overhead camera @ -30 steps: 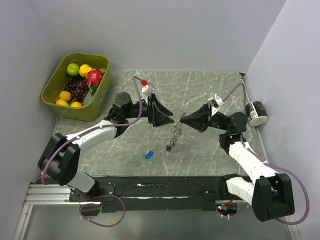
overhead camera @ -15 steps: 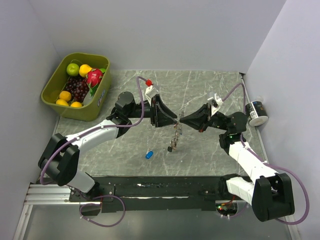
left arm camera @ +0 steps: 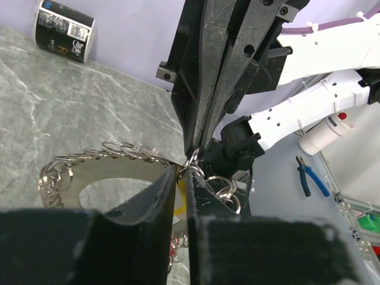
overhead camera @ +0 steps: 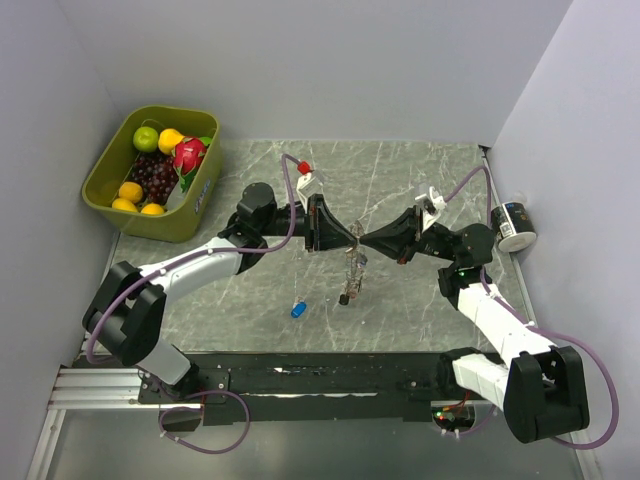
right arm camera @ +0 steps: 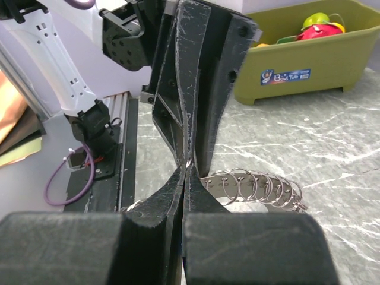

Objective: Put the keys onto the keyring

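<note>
Here, your right gripper [right arm camera: 185, 171] has its fingers pressed flat together at the bottom centre of its wrist view, and they pinch a loop of the keyring [right arm camera: 255, 187] right at their tips. Your left gripper [left arm camera: 182, 173] meets it tip to tip. A thin slit shows between its fingers at the lower centre of its own view, and you cannot tell from these views whether they bite the wire or only bracket it.

In the overhead view the two grippers meet nose to nose in the middle of the frame, the left arm coming from the left and the right arm from the right. The keyring dangles below that meeting point, clear of the table [overhead camera: 420, 190], with what looks like a dark key [overhead camera: 343, 296] at its lowest end. From the wrists, its coiled loops fan out to the right of the right gripper's fingers and to the left of the left gripper's fingers.

A blue key [overhead camera: 298, 309] lies alone on the table, lower left of the hanging ring and well apart from it.

Further out, a green tub [overhead camera: 110, 195] of fruit [overhead camera: 160, 170] sits at the upper left, and a black-and-white labelled can [overhead camera: 515, 226] lies at the right edge of the table.
</note>
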Controlling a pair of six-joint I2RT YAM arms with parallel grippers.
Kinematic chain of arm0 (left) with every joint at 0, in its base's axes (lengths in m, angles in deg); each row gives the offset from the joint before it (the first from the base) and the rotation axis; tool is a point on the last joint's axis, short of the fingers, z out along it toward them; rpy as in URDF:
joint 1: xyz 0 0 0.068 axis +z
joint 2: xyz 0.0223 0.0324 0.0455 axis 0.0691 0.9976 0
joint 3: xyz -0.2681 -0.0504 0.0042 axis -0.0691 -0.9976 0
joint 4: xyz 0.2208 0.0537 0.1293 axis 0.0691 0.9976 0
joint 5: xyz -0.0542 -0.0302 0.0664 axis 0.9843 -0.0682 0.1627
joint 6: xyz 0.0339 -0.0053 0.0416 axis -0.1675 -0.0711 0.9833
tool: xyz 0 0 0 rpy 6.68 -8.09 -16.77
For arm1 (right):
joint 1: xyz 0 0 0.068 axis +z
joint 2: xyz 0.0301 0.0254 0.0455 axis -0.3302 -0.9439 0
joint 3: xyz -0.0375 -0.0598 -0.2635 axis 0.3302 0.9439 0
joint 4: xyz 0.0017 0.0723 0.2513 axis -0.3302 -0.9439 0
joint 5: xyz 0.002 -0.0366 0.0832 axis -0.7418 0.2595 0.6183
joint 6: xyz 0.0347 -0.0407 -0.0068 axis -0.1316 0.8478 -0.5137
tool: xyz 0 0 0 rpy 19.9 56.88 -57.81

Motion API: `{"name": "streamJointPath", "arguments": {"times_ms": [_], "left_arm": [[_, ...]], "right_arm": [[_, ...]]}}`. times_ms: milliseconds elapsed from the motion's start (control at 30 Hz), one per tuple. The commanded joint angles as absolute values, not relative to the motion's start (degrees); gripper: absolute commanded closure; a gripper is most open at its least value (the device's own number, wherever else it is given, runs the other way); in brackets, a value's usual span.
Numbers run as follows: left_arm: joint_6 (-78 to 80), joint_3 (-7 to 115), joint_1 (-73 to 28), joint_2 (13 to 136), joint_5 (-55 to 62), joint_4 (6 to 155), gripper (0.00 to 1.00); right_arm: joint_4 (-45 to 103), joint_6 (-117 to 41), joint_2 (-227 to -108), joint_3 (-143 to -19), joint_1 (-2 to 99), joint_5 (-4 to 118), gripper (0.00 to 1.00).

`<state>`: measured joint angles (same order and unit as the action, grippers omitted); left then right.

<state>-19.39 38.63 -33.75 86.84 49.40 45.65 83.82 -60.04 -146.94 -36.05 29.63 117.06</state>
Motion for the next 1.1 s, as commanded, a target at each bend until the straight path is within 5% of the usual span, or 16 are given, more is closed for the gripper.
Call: {"name": "streamJointPath", "arguments": {"times_ms": [0, 67, 533, 733, 1067], "left_arm": [[-18.4, 41.3, -34.2, 87.1, 49.5, 44.8, 0.87], [-18.7, 41.1, -34.3, 87.0, 49.2, 44.4, 0.99], [-9.1, 39.3, -35.6, 80.4, 43.2, 51.1, 0.99], [-8.5, 39.2, -36.0, 80.0, 44.1, 50.5, 0.84], [-8.0, 40.5, -36.8, 82.1, 44.7, 52.7, 0.76]], "right_arm": [[87.7, -60.6, -145.9, -38.0, 29.9, 115.6, 1.00], [87.9, -60.7, -146.1, -37.8, 29.8, 115.6, 1.00], [86.9, -60.6, -147.1, -37.8, 29.9, 116.1, 1.00], [88.1, -61.3, -147.4, -37.9, 29.9, 116.5, 1.00], [87.4, -60.7, -146.4, -37.7, 30.0, 116.2, 1.00]]}}
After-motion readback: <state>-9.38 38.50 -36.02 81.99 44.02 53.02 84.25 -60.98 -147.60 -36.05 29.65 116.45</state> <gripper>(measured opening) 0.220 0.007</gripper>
